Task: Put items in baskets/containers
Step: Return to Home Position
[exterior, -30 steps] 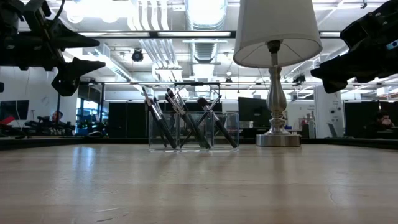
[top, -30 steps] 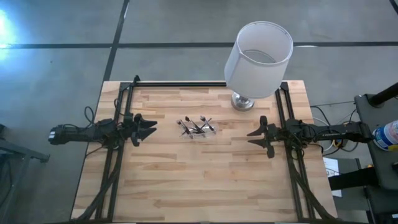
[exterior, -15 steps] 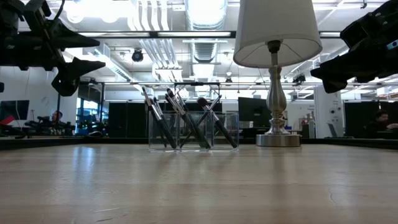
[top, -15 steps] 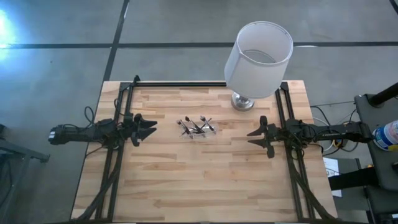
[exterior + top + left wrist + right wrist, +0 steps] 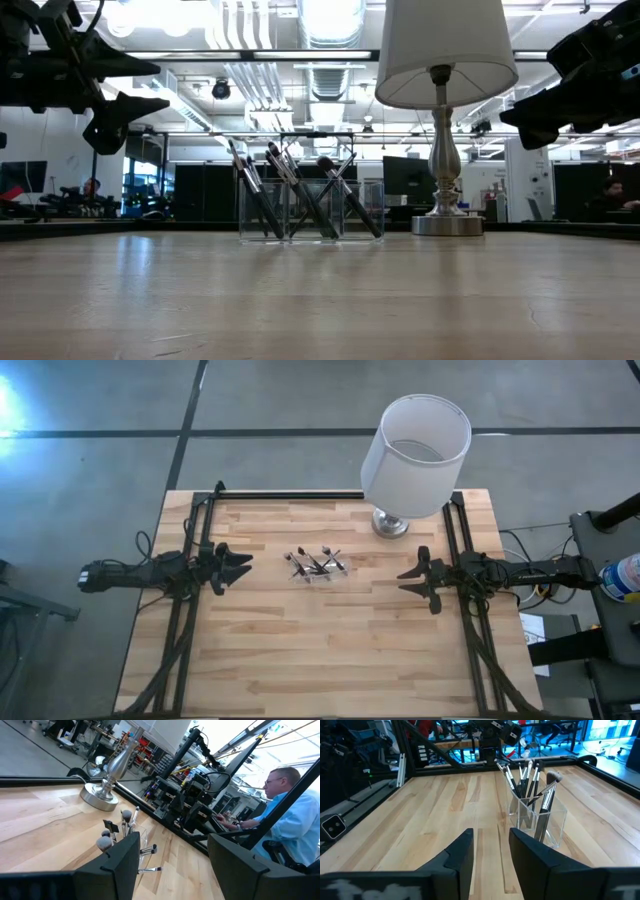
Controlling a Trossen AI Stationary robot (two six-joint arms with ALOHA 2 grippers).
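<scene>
Nothing has moved in the last 1 second. Both arms, the brushes and the lamp sit exactly where they did, so the retreat looks finished rather than under way.

Take the lamp (image 5: pixel 415 455) as the marker. The clear organizer (image 5: pixel 318 568) stands near the lamp's base, on the side toward the left arm and a little closer to the middle of the table (image 5: pixel 320 660). It is apart from the base and does not touch it. The brushes (image 5: pixel 300 190) stand inside it, handles down and heads up, leaning and crossing one another. I see no brush lying loose on the wood in any of the 4 views.

The right gripper (image 5: pixel 408 581) hangs near the lamp base, on the side toward the table edge farthest from the lamp and slightly toward the right arm. It points at the organizer, and its 2 fingers are spread with nothing between them. The left gripper (image 5: pixel 240 569) hangs well apart from the lamp, beyond the organizer from it. It also points inward, with its fingers parted wide and empty. In the low view both grippers hang well above the tabletop, about level with the lower rim of the lamp's shade.

With the brushes gathered in the organizer and both arms parked and still, I judge the job complete. Nothing on the table seems left to pick up.
</scene>
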